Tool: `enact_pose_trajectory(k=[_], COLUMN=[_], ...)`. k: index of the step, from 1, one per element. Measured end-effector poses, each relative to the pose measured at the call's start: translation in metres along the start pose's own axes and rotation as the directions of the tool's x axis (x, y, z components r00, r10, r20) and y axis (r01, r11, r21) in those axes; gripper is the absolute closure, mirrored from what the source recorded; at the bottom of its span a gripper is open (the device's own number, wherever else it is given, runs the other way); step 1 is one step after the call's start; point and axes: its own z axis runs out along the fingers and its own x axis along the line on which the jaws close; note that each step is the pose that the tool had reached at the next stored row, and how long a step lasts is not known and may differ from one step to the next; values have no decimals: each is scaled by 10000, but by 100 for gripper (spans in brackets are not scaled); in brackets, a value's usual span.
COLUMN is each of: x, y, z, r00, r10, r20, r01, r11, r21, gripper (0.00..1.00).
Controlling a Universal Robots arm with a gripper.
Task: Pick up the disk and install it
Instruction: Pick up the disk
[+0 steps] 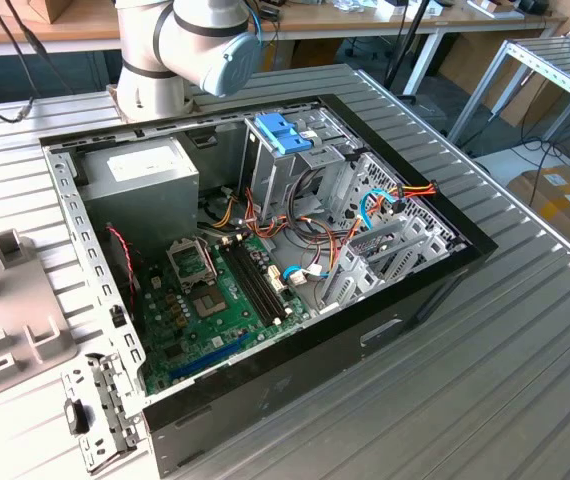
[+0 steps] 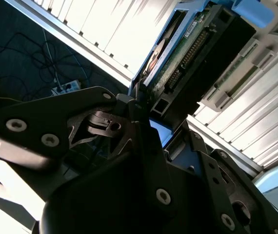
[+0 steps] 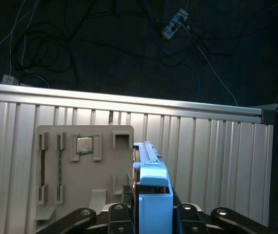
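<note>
Closest to the lens in both wrist views: the black linkage of the gripper [image 3: 153,217], drawn narrow and clamped on the disk [image 3: 151,183], one finger on each flat side. Held on edge, with a light-blue side rail facing the first wrist camera. Seen from the other wrist camera, green circuit board and a row of connector pins along the disk's end.

Beyond the disk in the first wrist view, a grey fixture tray [image 3: 61,195] with a square processor chip [image 3: 84,145] seated in one recess, resting on the ribbed metal tabletop [image 3: 217,161]. Past the tabletop's edge, dark floor [image 3: 105,44] strewn with loose wires. The disk hangs well clear of the tray.

In the exterior view, starting at the exterior view's left: the same kind of grey tray, then a perforated metal bracket [image 1: 100,420] lying just beside the near corner of the open computer case [image 1: 265,400]. Inside the case, a grey power supply [image 1: 140,175], a green motherboard [image 1: 215,300], a drive cage [image 1: 275,175] topped by a light-blue latch [image 1: 285,133], and red, yellow and black cables [image 1: 410,192]. Behind the case, the pale arm [image 1: 185,50]. Farthest to the exterior view's right, a cardboard box [image 1: 565,200] off the tabletop.
</note>
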Motion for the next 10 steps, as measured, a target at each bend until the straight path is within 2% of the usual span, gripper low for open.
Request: enact_pose_trajectory(k=[10], x=[-13], y=[5], z=[-106], r00=[10000], r10=[-1], r20=[22], r01=[1], r11=[10000], r21=[2], gripper=[63])
